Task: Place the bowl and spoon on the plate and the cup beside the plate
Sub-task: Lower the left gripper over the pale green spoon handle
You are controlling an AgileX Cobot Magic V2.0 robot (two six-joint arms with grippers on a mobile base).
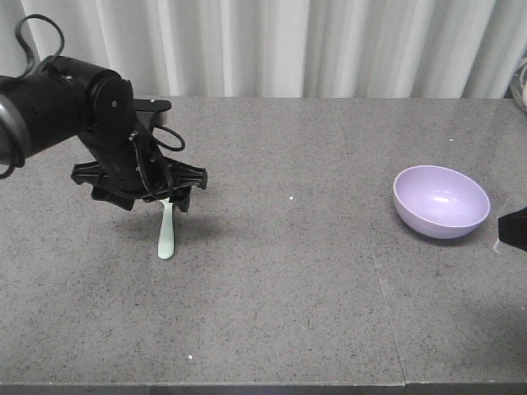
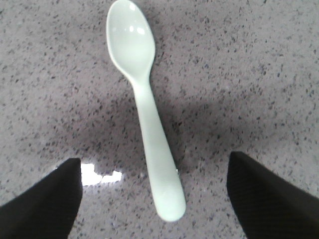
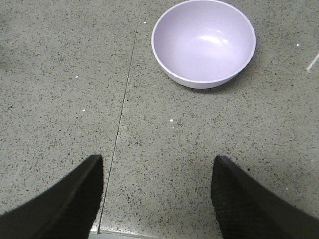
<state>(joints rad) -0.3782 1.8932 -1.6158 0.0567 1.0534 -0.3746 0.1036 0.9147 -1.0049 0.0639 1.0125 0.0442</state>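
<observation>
The pale mint-green spoon (image 1: pixel 166 231) lies flat on the grey table, handle end toward the front edge. My left gripper (image 1: pixel 156 191) hangs just above its handle end, open, one dark finger on each side of the handle (image 2: pixel 164 184) and touching nothing. The lavender bowl (image 1: pixel 440 201) sits upright and empty at the right. In the right wrist view the bowl (image 3: pixel 203 42) lies ahead of my right gripper (image 3: pixel 156 167), which is open over bare tabletop. Only a dark corner of the right arm (image 1: pixel 515 228) shows at the front view's right edge. The plate and the cup are out of view.
A thin seam (image 3: pixel 122 109) runs across the speckled tabletop (image 1: pixel 280 271) left of the bowl. White curtains (image 1: pixel 313 45) hang behind the table's far edge. The table's front edge (image 1: pixel 263 384) is close to the bottom of the front view.
</observation>
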